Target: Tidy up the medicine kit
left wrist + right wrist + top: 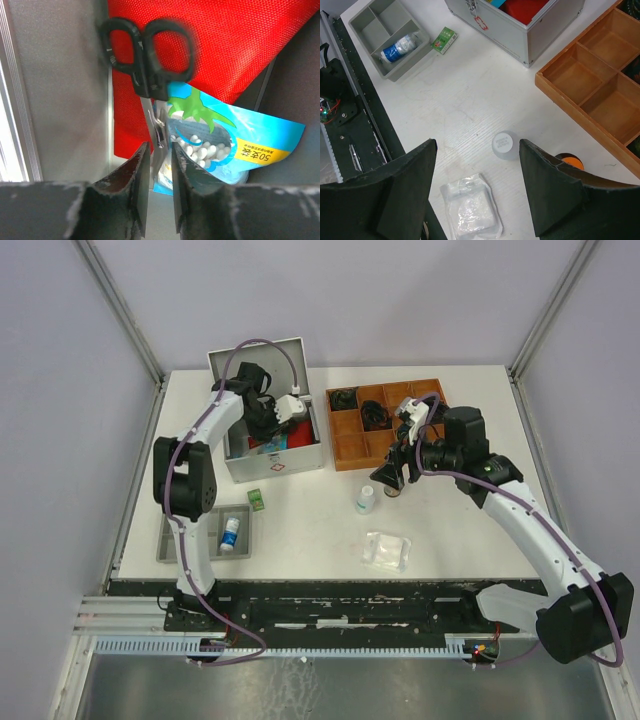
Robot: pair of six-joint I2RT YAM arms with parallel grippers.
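The medicine kit [290, 462] is a silver-grey case standing open at the back left, lid up; it also shows in the right wrist view [540, 30]. My left gripper [272, 418] reaches down into it. In the left wrist view, my left gripper [159, 150] is opening and letting go of the blade tips of black-handled scissors [147, 55], which hang over a red pouch [235, 40] and a blue bag of cotton balls [225, 145]. My right gripper [477, 145] is wide open and empty above the table, over a small white bottle [504, 145].
A brown wooden compartment tray [350, 445] stands right of the kit. A clear plastic packet [387, 550] and a small green box [257, 499] lie on the table. A grey tray [180, 540] at the front left holds a blue-white bottle [231, 532]. An orange-capped item [569, 161] is beside the right finger.
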